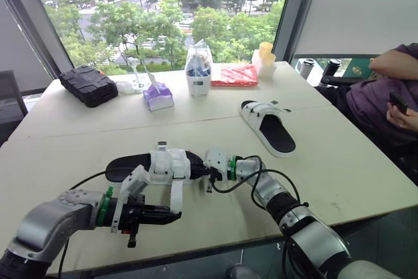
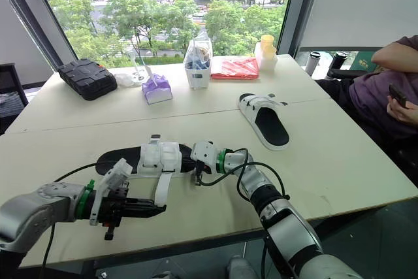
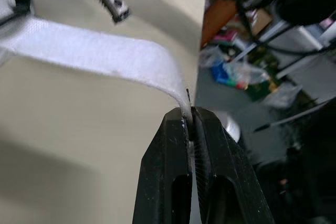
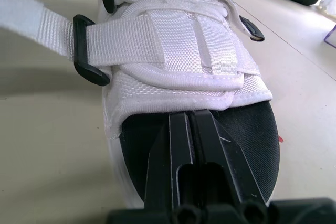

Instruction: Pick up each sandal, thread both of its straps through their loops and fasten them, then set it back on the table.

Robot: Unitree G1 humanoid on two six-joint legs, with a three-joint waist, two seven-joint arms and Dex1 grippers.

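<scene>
The near sandal (image 1: 153,163), black-soled with white straps, lies in front of me on the table (image 1: 339,168). One loose white strap (image 3: 94,51) runs from its black loop (image 4: 86,51) towards me. My left gripper (image 1: 176,215) is shut on that strap's end, as the left wrist view shows with the fingers (image 3: 173,182) pinched together on it. My right gripper (image 1: 210,174) is shut with nothing in it, resting on top of the sandal's sole at the toe. The sandal's other strap lies folded flat across the upper (image 4: 178,40). A second sandal (image 1: 268,125) rests farther back to the right, untouched.
Along the window edge stand a black case (image 1: 88,84), a purple pouch (image 1: 158,97), a white cup with a bag (image 1: 198,73), a red packet (image 1: 235,74) and a pale bottle (image 1: 264,60). A seated person (image 1: 385,96) is at the table's right end.
</scene>
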